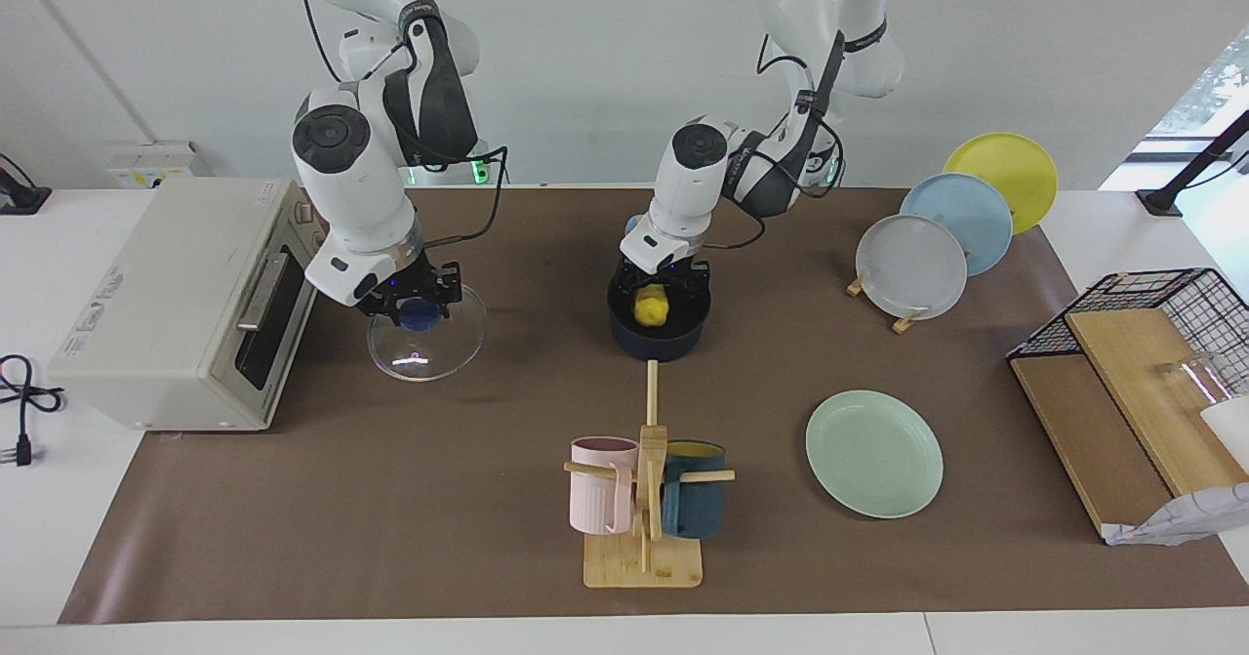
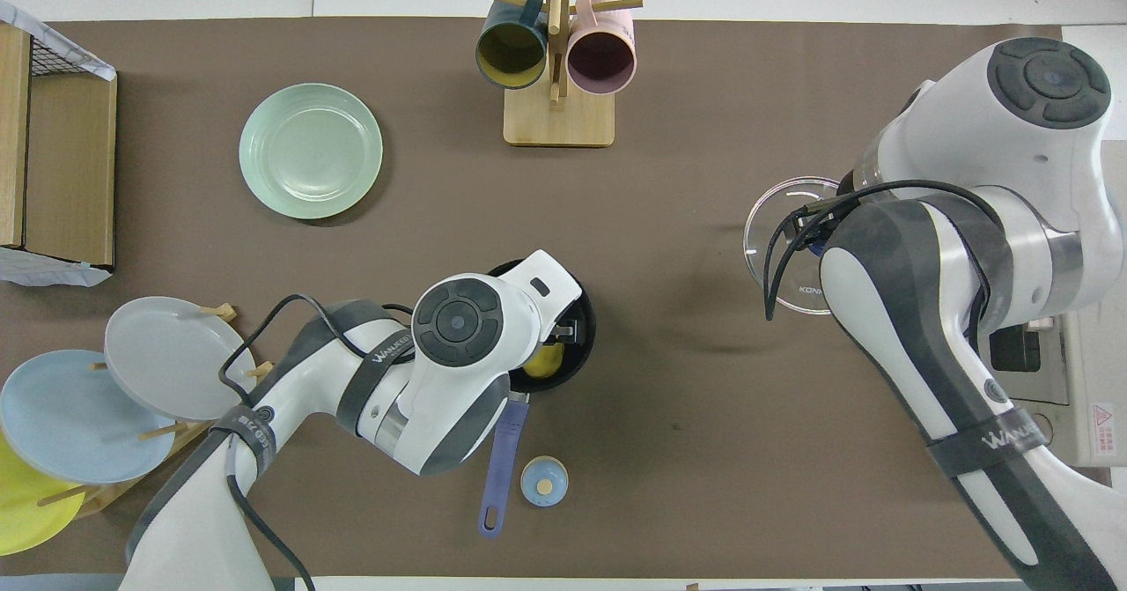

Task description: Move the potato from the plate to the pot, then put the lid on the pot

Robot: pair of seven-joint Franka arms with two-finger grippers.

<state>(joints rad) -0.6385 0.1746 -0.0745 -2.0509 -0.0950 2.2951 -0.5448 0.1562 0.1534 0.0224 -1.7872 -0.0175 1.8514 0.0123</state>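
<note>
Left arm: it is reaching in from its base and bending steeply down, wrist pointing into the pot (image 1: 660, 328).
Left gripper (image 1: 652, 296): it is sitting low inside the pot's rim, its fingers spread wide open, not holding the potato (image 1: 650, 307).
Potato: a smooth bright yellow lump, it is showing between the fingers, inside the pot's black hollow; in the overhead view only a sliver (image 2: 544, 360) is peeking out under the wrist.
Pot: dark navy, it is standing directly below the left gripper, its long blue handle (image 2: 499, 463) pointing toward the robots.
Right arm: it is folding down near the toaster oven (image 1: 185, 304), wrist pointing downward.
Right gripper (image 1: 422, 308): it is holding the lid up by its blue knob.
Lid: clear glass, it is tilting under the right gripper, well apart from the pot.
Plate (image 1: 873, 453): pale mint green, it is lying bare, well apart from both grippers, beside the mug stand (image 1: 643, 499).
</note>
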